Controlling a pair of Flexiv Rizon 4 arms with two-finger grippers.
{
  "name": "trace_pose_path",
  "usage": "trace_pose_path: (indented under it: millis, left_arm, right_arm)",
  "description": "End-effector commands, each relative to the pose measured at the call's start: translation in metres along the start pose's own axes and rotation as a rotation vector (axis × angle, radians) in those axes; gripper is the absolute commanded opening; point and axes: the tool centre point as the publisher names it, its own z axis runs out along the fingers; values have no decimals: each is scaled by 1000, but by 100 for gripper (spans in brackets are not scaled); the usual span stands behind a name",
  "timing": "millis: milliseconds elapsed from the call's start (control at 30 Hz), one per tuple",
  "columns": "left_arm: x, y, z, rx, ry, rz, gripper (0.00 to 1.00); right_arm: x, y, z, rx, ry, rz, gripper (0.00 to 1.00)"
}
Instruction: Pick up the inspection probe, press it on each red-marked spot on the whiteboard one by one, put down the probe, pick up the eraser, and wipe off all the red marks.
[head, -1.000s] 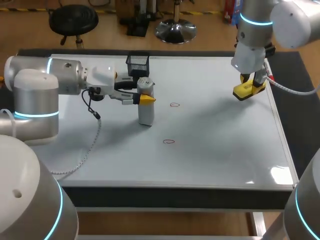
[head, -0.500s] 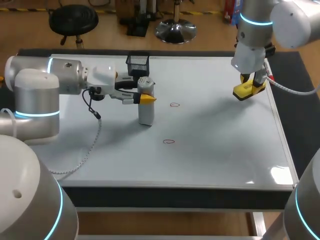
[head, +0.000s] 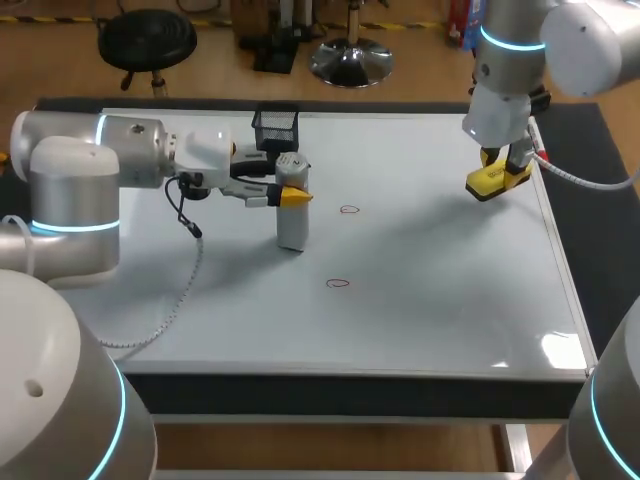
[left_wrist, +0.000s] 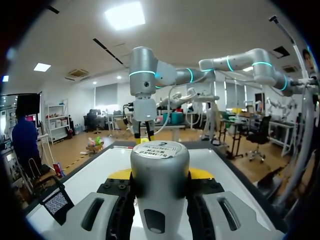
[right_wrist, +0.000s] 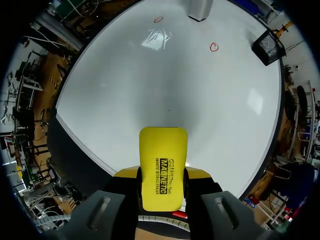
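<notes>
The inspection probe (left_wrist: 160, 185) is a stubby grey cylinder with a flat, labelled cap. Its skin looks smooth and metallic, so I judge it rigid, weighty for its bulk and a little slippery. The sound hold is a squeeze across the round body just under the cap, which is where the left gripper (left_wrist: 160, 174) has it. The probe stands upright between the jaws with its foot on the whiteboard (head: 440, 260). The yellow fingertips (left_wrist: 199, 174) press it from two sides, so the jaws are clamped on it.

The nearer red mark (head: 349, 209) lies just ahead of those jaws. The second red mark (head: 339, 283) is ahead too, but off to one side, towards the board's front edge. Both are small thin loops of ink on a glossy white surface that should let the probe's foot slide easily. A black mesh holder (head: 276, 127) stands close beside the left gripper, on its far side.

The eraser (right_wrist: 162, 167) is a yellow block with rounded corners and a printed face. It looks like light, hard plastic. Its wiping face is not visible. The right gripper (right_wrist: 162, 175) holds it with jaws closed on its long sides. It hangs above the whiteboard near the far right corner, well apart from both marks.
</notes>
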Motion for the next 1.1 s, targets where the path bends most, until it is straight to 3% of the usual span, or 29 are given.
trace_pose_path:
  millis: [33, 433, 800, 1100]
  left_arm:
    - [2, -5, -7, 15, -26, 3, 0]
    - [-4, -23, -43, 29, -137, -16, 0]
    - [-4, -32, -100, 48, -298, -28, 0]
    - [9, -32, -145, 42, -388, -25, 0]
  right_arm:
    - [0, -1, -1, 2, 2, -2, 0]
    - [0, -1, -1, 2, 2, -2, 0]
    - [0, -1, -1, 2, 2, -2, 0]
    - [0, -1, -1, 2, 2, -2, 0]
